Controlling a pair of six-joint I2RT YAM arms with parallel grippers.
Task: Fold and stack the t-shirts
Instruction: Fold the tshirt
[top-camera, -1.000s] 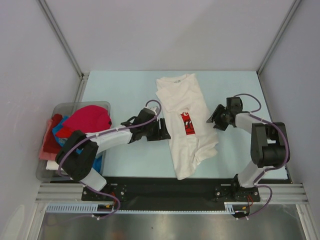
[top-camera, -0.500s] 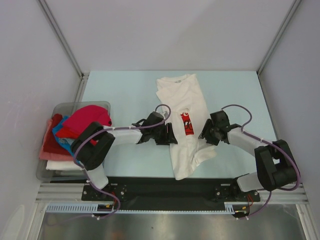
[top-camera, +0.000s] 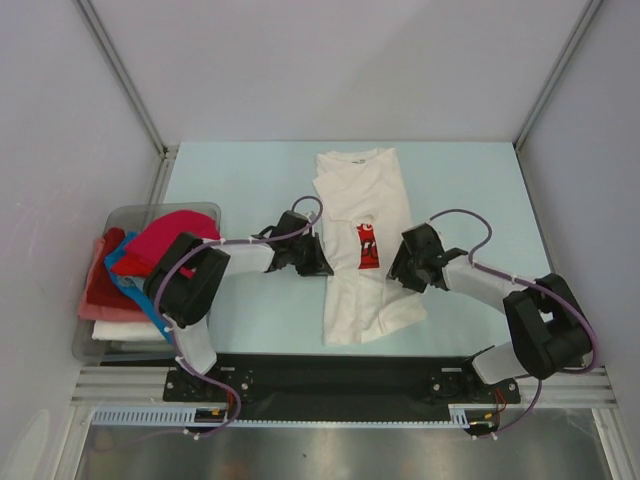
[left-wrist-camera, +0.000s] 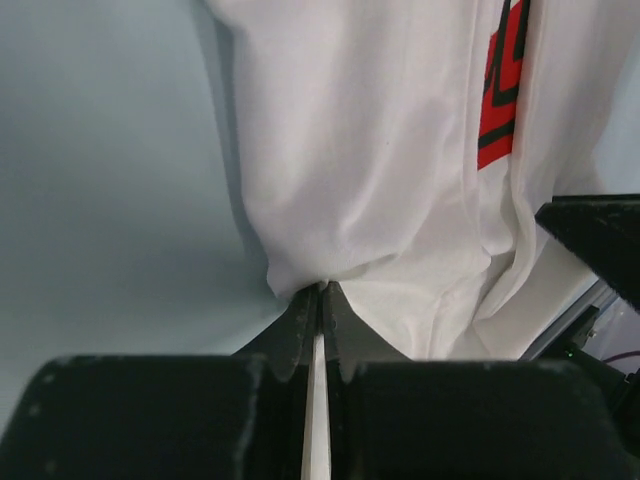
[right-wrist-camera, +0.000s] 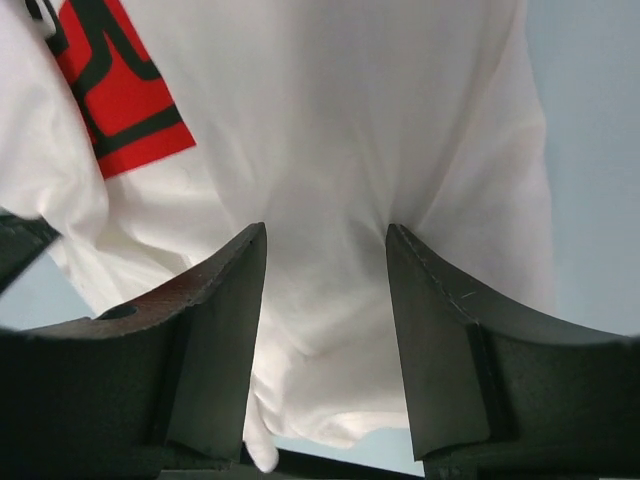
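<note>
A white t-shirt (top-camera: 360, 195) with a red chest print (top-camera: 367, 245) lies lengthwise on the pale blue table, collar at the far end. My left gripper (top-camera: 322, 262) is at its left edge, level with the print. In the left wrist view this gripper (left-wrist-camera: 322, 288) is shut on a pinch of the white cloth (left-wrist-camera: 380, 180). My right gripper (top-camera: 398, 262) is at the shirt's right edge. Its open fingers (right-wrist-camera: 325, 232) straddle the white fabric (right-wrist-camera: 330, 120) without pinching it. More t-shirts, magenta-red (top-camera: 175, 238) on top, are piled in the bin.
A clear grey plastic bin (top-camera: 130, 212) stands at the table's left edge with blue (top-camera: 135, 285), pink (top-camera: 95, 295) and white cloth under the magenta one. Metal frame posts (top-camera: 120, 70) rise at the far corners. A black rail (top-camera: 330, 375) runs along the near edge.
The left gripper has shut on the shirt's left edge. The right gripper has moved left onto the right edge. The shirt's lower part has shifted left.
</note>
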